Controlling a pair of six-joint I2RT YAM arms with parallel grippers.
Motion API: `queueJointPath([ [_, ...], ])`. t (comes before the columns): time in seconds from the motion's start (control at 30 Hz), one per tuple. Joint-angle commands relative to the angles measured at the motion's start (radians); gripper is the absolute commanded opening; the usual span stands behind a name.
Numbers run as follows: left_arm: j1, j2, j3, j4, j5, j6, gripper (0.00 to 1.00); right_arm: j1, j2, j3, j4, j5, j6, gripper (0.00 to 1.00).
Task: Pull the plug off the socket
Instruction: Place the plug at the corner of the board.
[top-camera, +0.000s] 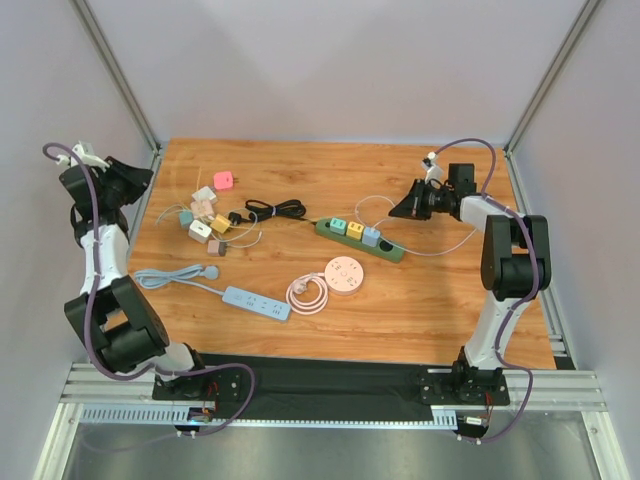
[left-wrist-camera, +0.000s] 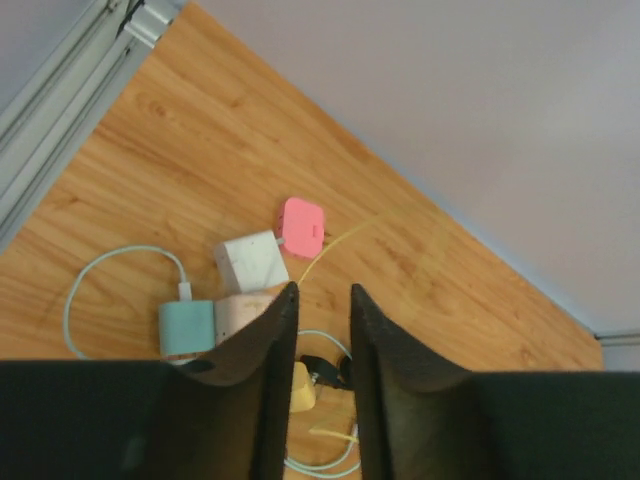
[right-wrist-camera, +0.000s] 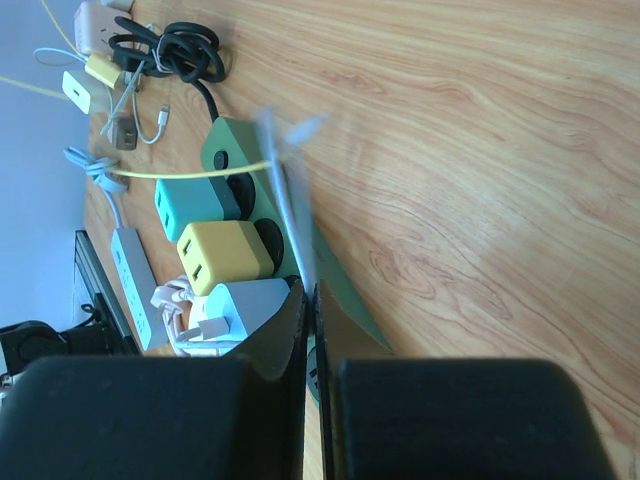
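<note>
A green power strip (top-camera: 360, 240) lies mid-table, also seen in the right wrist view as the green power strip (right-wrist-camera: 335, 280). A teal plug (right-wrist-camera: 190, 203), a yellow plug (right-wrist-camera: 222, 253) and a pale blue plug (right-wrist-camera: 245, 305) sit in its sockets. My right gripper (top-camera: 402, 208) hovers at the strip's right end, above it. In the wrist view the right gripper (right-wrist-camera: 311, 290) is shut on a thin white cable (right-wrist-camera: 289, 200). My left gripper (top-camera: 138, 180) is raised at the far left. From the wrist, the left gripper (left-wrist-camera: 322, 292) is slightly open and empty.
Loose adapters lie below the left gripper: pink (left-wrist-camera: 301, 226), white (left-wrist-camera: 250, 262), teal (left-wrist-camera: 186, 328). A black cable coil (top-camera: 275, 209) lies beside them. A blue power strip (top-camera: 257, 303) and a round white socket (top-camera: 344, 275) lie nearer the front. Metal frame rails line both table sides.
</note>
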Motion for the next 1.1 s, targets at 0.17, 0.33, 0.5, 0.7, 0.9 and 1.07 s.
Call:
queueJointPath([
  [0.17, -0.018, 0.016, -0.007, 0.050, 0.082, 0.048, 0.71, 0.012, -0.024, 0.036, -0.013, -0.031, -0.046, 0.00],
  [0.33, -0.100, -0.002, 0.019, 0.083, 0.208, 0.118, 0.75, 0.064, -0.016, 0.052, -0.041, -0.034, -0.073, 0.00],
  [0.5, -0.263, -0.006, 0.068, 0.056, 0.389, 0.294, 0.75, 0.076, -0.020, 0.059, -0.057, -0.034, -0.093, 0.00],
  [0.7, -0.646, 0.069, 0.223, -0.372, 0.282, 0.808, 0.75, 0.076, -0.011, 0.066, -0.074, -0.044, -0.105, 0.00],
  [0.9, -0.866, 0.206, 0.274, -0.524, 0.069, 1.072, 0.76, 0.078, -0.013, 0.071, -0.085, -0.046, -0.110, 0.00],
  [1.07, -0.949, 0.309, 0.298, -0.559, -0.050, 1.215, 0.77, 0.078, -0.004, 0.074, -0.083, -0.050, -0.107, 0.00],
])
